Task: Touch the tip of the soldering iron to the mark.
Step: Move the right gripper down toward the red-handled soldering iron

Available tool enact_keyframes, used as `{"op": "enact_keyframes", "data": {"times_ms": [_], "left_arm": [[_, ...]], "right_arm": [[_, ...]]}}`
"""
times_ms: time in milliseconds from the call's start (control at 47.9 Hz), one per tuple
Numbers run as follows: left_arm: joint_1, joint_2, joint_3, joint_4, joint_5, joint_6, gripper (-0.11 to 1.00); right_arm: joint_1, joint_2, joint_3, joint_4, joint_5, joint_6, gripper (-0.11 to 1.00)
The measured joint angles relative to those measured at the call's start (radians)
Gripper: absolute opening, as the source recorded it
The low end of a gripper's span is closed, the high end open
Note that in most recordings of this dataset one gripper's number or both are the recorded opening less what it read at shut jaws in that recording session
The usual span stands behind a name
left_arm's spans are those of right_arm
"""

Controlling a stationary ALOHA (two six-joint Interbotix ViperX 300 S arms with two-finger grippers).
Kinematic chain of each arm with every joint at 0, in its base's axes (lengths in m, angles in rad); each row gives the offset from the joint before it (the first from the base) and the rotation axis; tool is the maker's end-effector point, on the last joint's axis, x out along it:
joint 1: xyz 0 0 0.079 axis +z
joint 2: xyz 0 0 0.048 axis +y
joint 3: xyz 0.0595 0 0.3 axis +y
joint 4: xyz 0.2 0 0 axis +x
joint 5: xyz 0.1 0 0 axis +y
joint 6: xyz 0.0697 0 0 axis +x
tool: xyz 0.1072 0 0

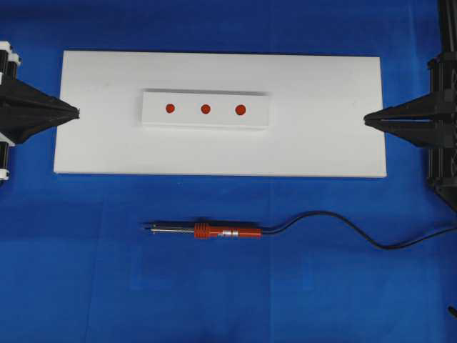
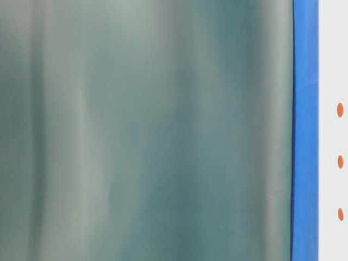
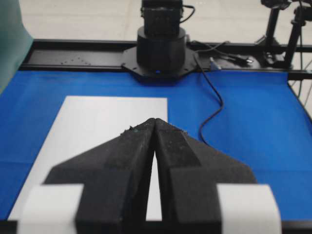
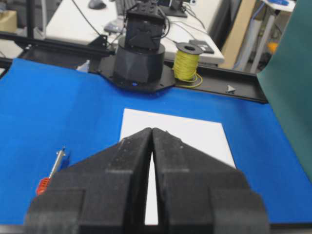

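Note:
The soldering iron (image 1: 214, 231) lies flat on the blue cloth in front of the white board (image 1: 93, 150), its red handle to the right and its silver tip (image 1: 148, 228) pointing left. Its black cord (image 1: 343, 225) trails off to the right. Three red marks (image 1: 205, 109) sit in a row on a small raised white block (image 1: 206, 108) on the board. My left gripper (image 1: 75, 112) is shut and empty at the board's left edge. My right gripper (image 1: 367, 119) is shut and empty at the right edge. The iron's shaft (image 4: 57, 161) shows at the left of the right wrist view.
Blue cloth covers the table all round the board. The table-level view is mostly filled by a blurred green sheet (image 2: 147, 130), with the marks (image 2: 340, 161) at its right edge. A yellow wire spool (image 4: 187, 61) stands beyond the table by the opposite arm's base (image 4: 141, 63).

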Motion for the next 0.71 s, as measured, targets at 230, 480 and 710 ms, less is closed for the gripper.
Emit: {"op": "enact_keyframes", "data": {"times_ms": [230,480,710], "left_arm": [[-0.002,-0.008,0.002,-0.002,0.002,0.011,0.00],[0.006,-0.006,0.009,0.000,0.003,0.000,0.00],[0.006,-0.008,0.012,-0.002,0.003,0.000,0.00]], "right_arm": [[0.014,0.023,-0.021,0.002,0.028,0.020,-0.06],[0.086,0.091,-0.057,0.002,0.026,0.078,-0.06],[0.156,0.239,-0.078,0.002,-0.041,0.146,0.15]]}}
